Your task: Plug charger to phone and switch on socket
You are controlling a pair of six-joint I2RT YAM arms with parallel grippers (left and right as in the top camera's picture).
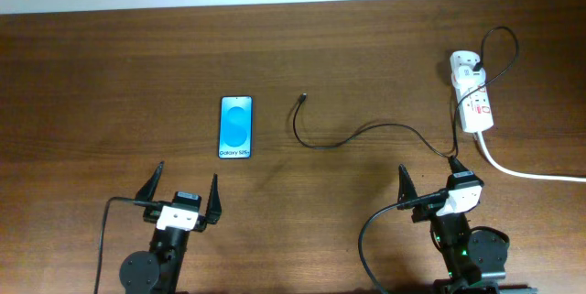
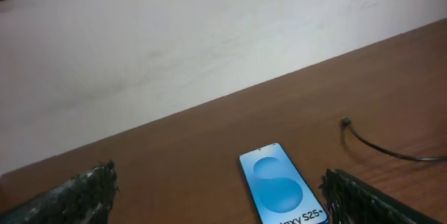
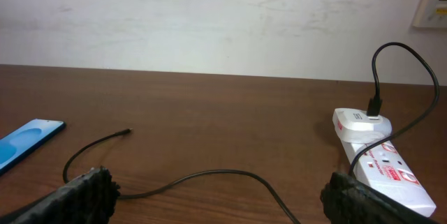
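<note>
The phone lies flat on the table with its blue screen up; it also shows in the left wrist view and at the left edge of the right wrist view. The charger cable runs from its free plug tip, right of the phone, to the socket, a white power strip at the far right. In the right wrist view the cable crosses in front and the socket has a white adapter plugged in. My left gripper is open below the phone. My right gripper is open over the cable.
A thick white cord leaves the socket toward the right edge. A pale wall stands behind the table's far edge. Black robot wires hang by each arm base.
</note>
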